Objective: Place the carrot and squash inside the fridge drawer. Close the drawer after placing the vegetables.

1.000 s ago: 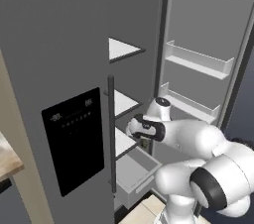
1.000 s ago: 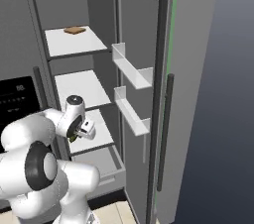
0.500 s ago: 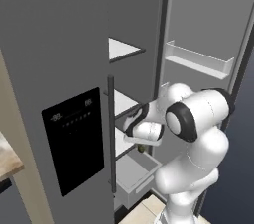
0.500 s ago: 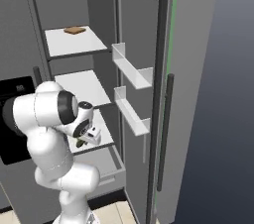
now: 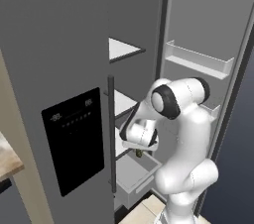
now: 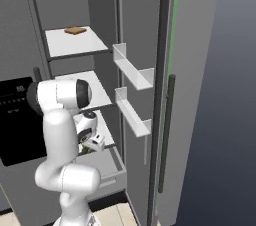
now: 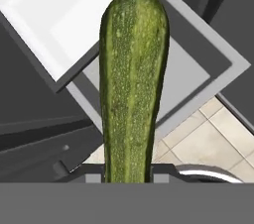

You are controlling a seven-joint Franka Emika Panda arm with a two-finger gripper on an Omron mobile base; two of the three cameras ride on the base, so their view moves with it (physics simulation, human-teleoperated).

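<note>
- The fridge drawer (image 5: 133, 178) is seen pulled out at the bottom of the open fridge (image 5: 59, 69).
- The hand (image 5: 139, 149) is held just above the drawer, pointing down.
- A small dark green piece of the squash (image 5: 139, 153) is seen beneath the hand.
- White shelves (image 5: 121, 49) are seen above.
</note>
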